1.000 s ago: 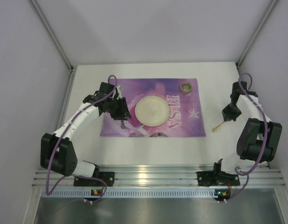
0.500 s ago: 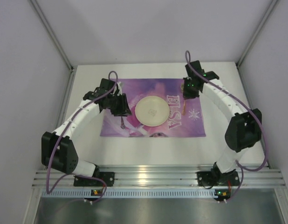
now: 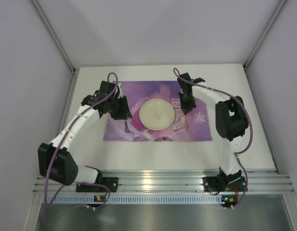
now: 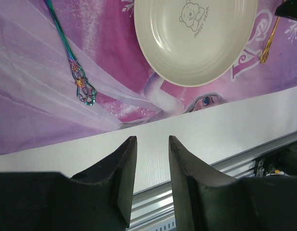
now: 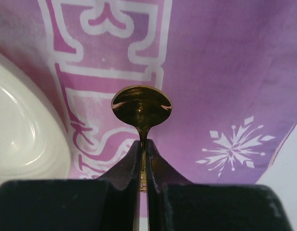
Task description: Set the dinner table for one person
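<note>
The white dinner table [image 3: 235,144] carries a purple "ELSA" placemat [image 3: 139,94] with a cream plate [image 3: 157,114] in its middle. My right gripper [image 3: 187,107] is shut on the handle of a gold spoon [image 5: 141,106]. It holds the spoon, bowl forward, over the placemat just right of the plate [image 5: 23,139]. An iridescent utensil [image 4: 74,67] lies on the placemat left of the plate [image 4: 196,38]. My left gripper [image 4: 152,144] is open and empty beside it, its tips seen over bare table [image 4: 187,130]. The gold spoon also shows in the left wrist view [image 4: 268,41].
A ribbed aluminium rail [image 3: 163,180] runs along the table's near edge, with both arm bases on it. Grey walls enclose the table on the left, back and right. The right arm [image 3: 228,115] arches over the placemat's right part.
My right arm has swung left and nearer, from the placemat's far right corner to just right of the plate, with the gold spoon in its grip. The left arm has barely moved.
</note>
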`<action>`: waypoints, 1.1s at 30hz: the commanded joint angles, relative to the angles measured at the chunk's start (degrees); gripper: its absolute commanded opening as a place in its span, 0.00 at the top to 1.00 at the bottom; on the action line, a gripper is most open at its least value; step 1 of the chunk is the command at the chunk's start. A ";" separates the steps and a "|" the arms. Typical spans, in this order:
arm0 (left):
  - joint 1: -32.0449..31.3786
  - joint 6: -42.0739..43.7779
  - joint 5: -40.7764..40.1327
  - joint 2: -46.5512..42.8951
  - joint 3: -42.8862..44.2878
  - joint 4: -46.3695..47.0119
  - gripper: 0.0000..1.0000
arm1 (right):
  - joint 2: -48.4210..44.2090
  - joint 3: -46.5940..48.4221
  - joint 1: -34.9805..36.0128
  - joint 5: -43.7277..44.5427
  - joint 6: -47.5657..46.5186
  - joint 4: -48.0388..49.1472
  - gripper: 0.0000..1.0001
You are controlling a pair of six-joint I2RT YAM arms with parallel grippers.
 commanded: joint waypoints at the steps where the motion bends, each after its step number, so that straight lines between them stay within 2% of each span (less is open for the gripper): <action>1: -0.20 -0.67 -1.82 -2.23 0.64 -1.54 0.62 | 1.72 4.29 0.62 1.92 -1.47 0.49 1.00; 6: -0.20 -1.11 -2.44 -2.23 0.81 -1.72 0.62 | 3.31 4.65 0.53 4.56 -0.07 0.75 1.00; 7: -0.20 -1.20 -2.44 -2.06 1.07 -1.72 0.62 | 3.22 4.21 0.62 5.26 0.45 1.02 0.87; 9: -0.20 -1.20 -2.53 -1.79 1.16 -1.72 0.62 | 2.87 3.77 0.53 5.62 0.72 1.72 0.76; 10: -0.20 -1.20 -2.53 -1.62 1.42 -1.72 0.62 | 2.69 3.42 0.62 5.79 0.90 1.81 0.66; 11: -0.20 -1.20 -2.53 -1.35 1.60 -1.63 0.62 | 2.52 3.50 0.53 6.31 1.07 1.98 0.62; 18: -0.20 -0.41 -3.49 -0.12 3.62 -1.81 0.62 | -5.03 4.56 0.53 6.76 1.25 2.51 0.55; 21: -0.20 0.38 -6.04 -0.12 4.32 -2.33 0.58 | -15.37 2.89 0.62 3.08 -0.58 6.45 0.54; 23: -0.20 0.73 -10.42 -0.12 5.82 -3.65 0.55 | -20.40 0.96 0.97 -0.43 -2.08 9.09 0.51; 26: -0.11 0.47 -15.95 -0.73 6.96 -3.48 0.53 | -33.22 -3.77 2.55 1.11 -4.81 15.24 0.42; 27: -0.11 0.56 -17.02 -0.91 7.23 -2.96 0.52 | -40.65 -6.14 2.81 1.66 -4.99 20.30 0.38; 29: -0.20 0.56 -21.83 -1.78 8.02 -2.51 0.51 | -48.33 -17.20 2.82 4.02 -2.90 27.70 0.12; 30: -0.11 0.12 -24.21 -2.31 8.02 -1.73 0.49 | -55.59 -22.11 2.82 4.82 -2.27 36.18 0.05; 31: -0.11 -1.01 -26.85 -3.01 6.89 -0.68 0.48 | -58.97 -32.25 2.90 5.35 -2.18 40.53 0.00; 32: -0.11 -1.20 -31.75 -5.11 5.22 1.16 0.44 | -62.40 -37.14 2.82 6.05 -3.48 47.88 0.00; 33: -0.11 -0.50 -32.93 -6.61 2.68 4.57 0.41 | -68.70 -41.54 2.82 6.23 -4.71 50.39 0.00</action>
